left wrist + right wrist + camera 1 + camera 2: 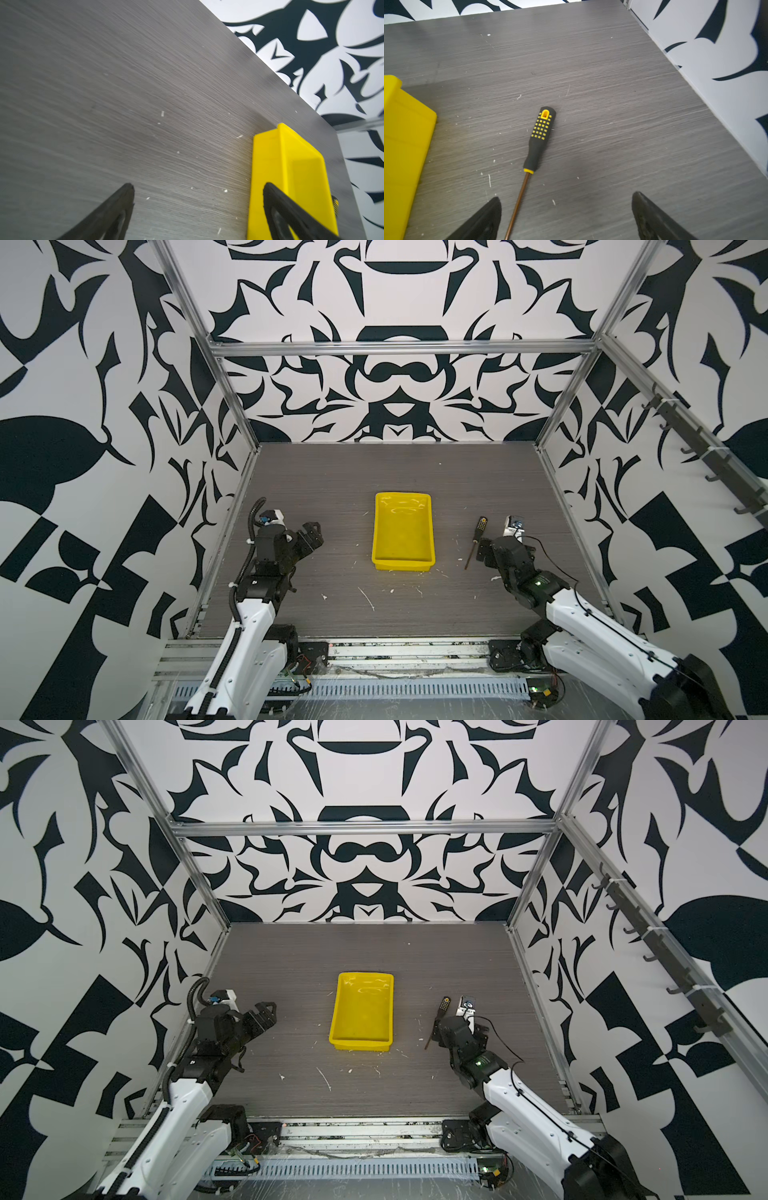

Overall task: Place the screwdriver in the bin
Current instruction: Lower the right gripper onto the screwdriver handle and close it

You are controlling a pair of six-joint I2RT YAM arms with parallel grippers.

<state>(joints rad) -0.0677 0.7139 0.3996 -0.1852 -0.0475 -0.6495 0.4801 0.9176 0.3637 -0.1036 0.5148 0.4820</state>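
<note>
You find the screwdriver [538, 141] lying flat on the bench [332, 472], outside the bin [403, 564] and apart from it on the right arm's side; the handle points toward the back wall. In the right wrist view the shaft runs off the picture's edge, so the tip is cut off; in a top view the right arm covers the middle of the shaft, and only the handle [445, 1004] and the lower end show.

The right end effector [566, 197] stands wide open and grips nothing; the shaft passes between its fingers, close to one finger [488, 216]; whether they touch cannot be told.

The left end effector [198, 185] is likewise spread wide and empty; one finger [291, 214] hides part of the bin's wall; both wrist views cut the bin off at the frame.
</note>
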